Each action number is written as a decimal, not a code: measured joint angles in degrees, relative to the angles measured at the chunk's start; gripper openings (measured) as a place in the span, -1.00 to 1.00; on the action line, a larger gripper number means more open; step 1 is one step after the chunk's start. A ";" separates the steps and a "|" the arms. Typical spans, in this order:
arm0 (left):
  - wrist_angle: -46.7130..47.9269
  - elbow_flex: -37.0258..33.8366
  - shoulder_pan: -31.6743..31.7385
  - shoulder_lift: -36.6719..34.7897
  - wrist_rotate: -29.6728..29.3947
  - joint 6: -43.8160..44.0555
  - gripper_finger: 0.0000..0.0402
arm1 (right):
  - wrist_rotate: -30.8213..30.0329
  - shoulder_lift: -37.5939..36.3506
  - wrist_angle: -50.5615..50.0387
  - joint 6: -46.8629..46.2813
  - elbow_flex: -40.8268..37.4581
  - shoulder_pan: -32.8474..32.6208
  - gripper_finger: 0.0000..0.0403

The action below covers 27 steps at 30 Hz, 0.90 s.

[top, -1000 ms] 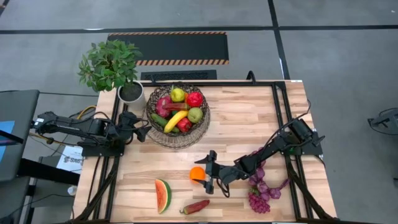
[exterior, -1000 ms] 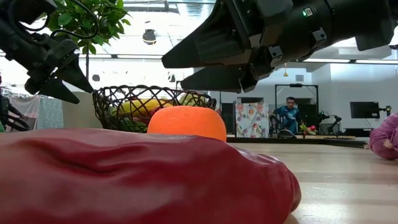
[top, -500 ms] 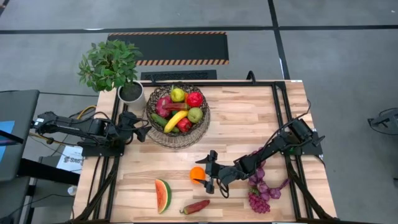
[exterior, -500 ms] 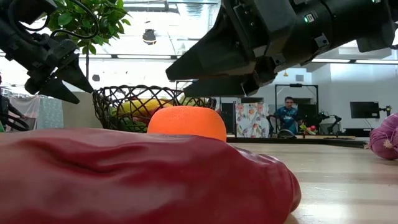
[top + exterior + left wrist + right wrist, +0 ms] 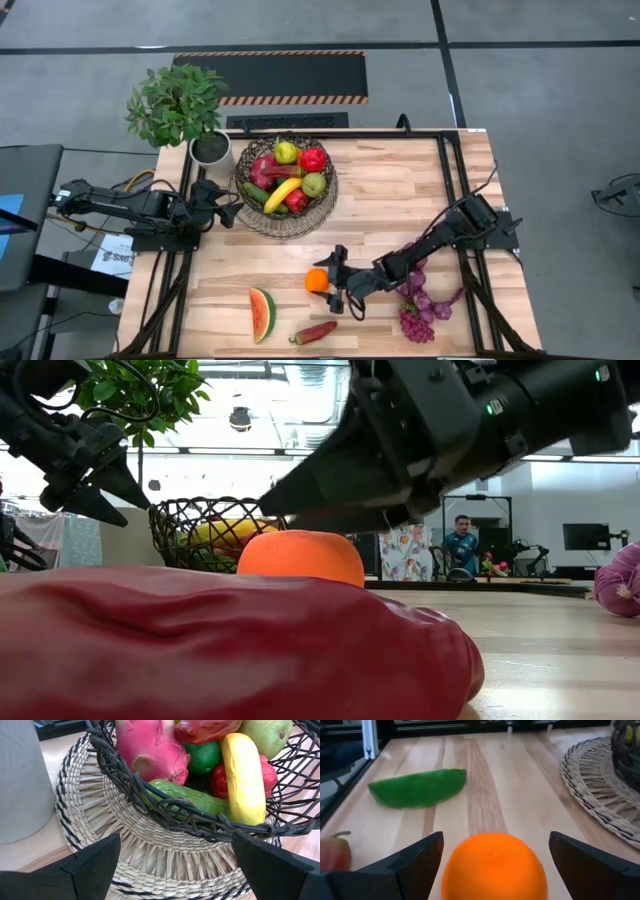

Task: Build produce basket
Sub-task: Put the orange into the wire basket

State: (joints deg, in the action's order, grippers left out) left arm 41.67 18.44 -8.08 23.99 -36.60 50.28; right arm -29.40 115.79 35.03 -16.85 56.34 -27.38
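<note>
Orange (image 5: 316, 280) sits on the counter (image 5: 400, 200) near the front edge, well apart from the basket (image 5: 286, 188), as the right gripper (image 5: 334, 280) closes in on it with jaws spread wide to either side of the fruit. The right wrist view shows the orange (image 5: 493, 866) centred between the two dark fingers (image 5: 415, 865), neither touching it yet, which suggests the arm is lining up so both pads can meet the round fruit squarely and keep it from rolling away. In the low view the gripper (image 5: 290, 510) hangs just above and behind the orange (image 5: 300, 558), angled downward.

The basket rests on a pale woven mat (image 5: 165, 865) at the back left of the counter, already loaded with a banana (image 5: 282, 194), pear (image 5: 287, 152), dragon fruit (image 5: 262, 170), cucumber (image 5: 190, 800) and red pieces. Its fill leaves room near the rim, likely where the orange will go.

Left gripper (image 5: 228, 207) waits just beside the basket, jaws apart and empty, its camera trained on the mesh wall; parked there, it stays clear of the right arm's path.

Other produce lies on the counter: a watermelon slice (image 5: 262, 313) and a red pepper (image 5: 315, 331) near the front edge, and purple grapes (image 5: 418, 305) beneath the right arm. A potted plant (image 5: 180, 108) stands at the back left corner.
</note>
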 joint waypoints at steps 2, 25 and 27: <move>0.02 0.00 0.01 0.02 0.00 0.00 0.83 | 0.00 -0.13 -1.52 -0.06 0.73 0.00 0.89; 0.00 0.00 0.00 0.00 0.00 0.04 0.83 | 1.53 -0.18 -7.30 -3.73 0.65 0.16 0.89; 0.00 0.00 0.00 0.00 0.00 0.04 0.83 | 1.55 -0.22 -7.79 -4.19 0.67 0.16 0.89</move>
State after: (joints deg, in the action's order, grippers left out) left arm 41.67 18.44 -8.08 23.99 -36.60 50.33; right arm -27.86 115.57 27.24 -21.04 57.01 -27.22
